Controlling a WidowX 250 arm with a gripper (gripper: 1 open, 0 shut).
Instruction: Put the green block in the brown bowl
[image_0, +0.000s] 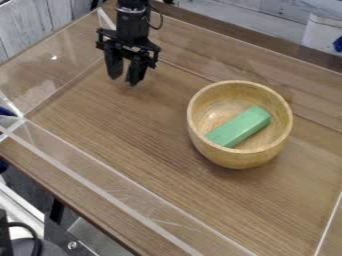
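- Camera view, only one there is: brown bowl (221, 156) upright on the wooden surface (144, 165); using it as the landmark for everything below.
- Green block (239, 128) is inside the bowl, lying on the bottom, long side running at a slant. Fully within the rim, nothing poking out.
- Hand (126, 76) is beyond and to the left of the bowl as the camera sees it, well apart from it. Fingers point down with a gap between them: released, nothing in the grasp.
- Arm (132, 22) comes in from the far side, also left of the bowl. No contact with bowl or block.
- Dark cable (23, 229) is at the near left of the bowl, well apart from it. White-and-blue item (323, 33) sits beyond and right of the bowl, cut by the picture edge; can't tell what it is.
- Step in hand, my read: the place is done, and this is the clear-off or idle phase after it. Goal condition looks met.
- Next move calls for very little: keep the hand off the bowl, park the arm, end the run. No regrasp needed.
- Only risk worth flagging: a needless sweep back towards the bowl could knock its rim or shift the block.
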